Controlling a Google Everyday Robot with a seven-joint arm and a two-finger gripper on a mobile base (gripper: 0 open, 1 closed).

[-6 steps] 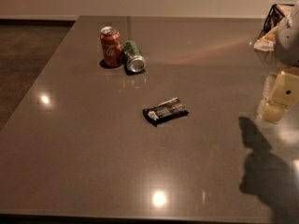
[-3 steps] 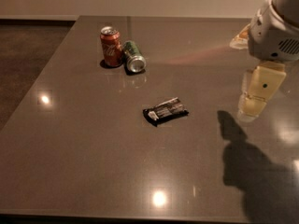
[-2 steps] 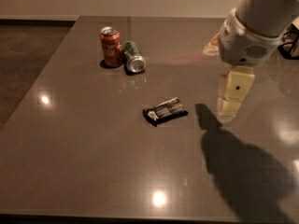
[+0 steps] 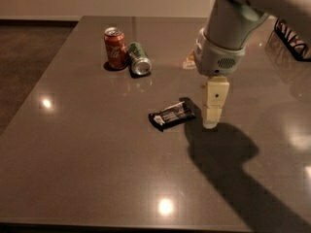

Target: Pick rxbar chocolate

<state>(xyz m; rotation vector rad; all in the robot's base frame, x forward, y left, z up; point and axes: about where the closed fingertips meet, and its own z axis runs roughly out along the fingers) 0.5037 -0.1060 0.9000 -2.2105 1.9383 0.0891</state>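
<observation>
Found the gripper (image 4: 210, 123) hanging low over the table (image 4: 87, 169), just beside the right end of the rxbar chocolate (image 4: 172, 115), flat and skewed near the middle. Saw the gripper's fingers apart. Judged the flat, slick wrapper liable to skid across the glossy top under a sideways nudge, or to slip out of a shallow pinch; feared a scrape from descending too far. Noted the upright red-orange can (image 4: 114, 48) and the toppled green can (image 4: 138, 58) side by side, back left. Saw open surface around the bar, left and near edges distant, a dark wire rack (image 4: 291, 38) far right.
</observation>
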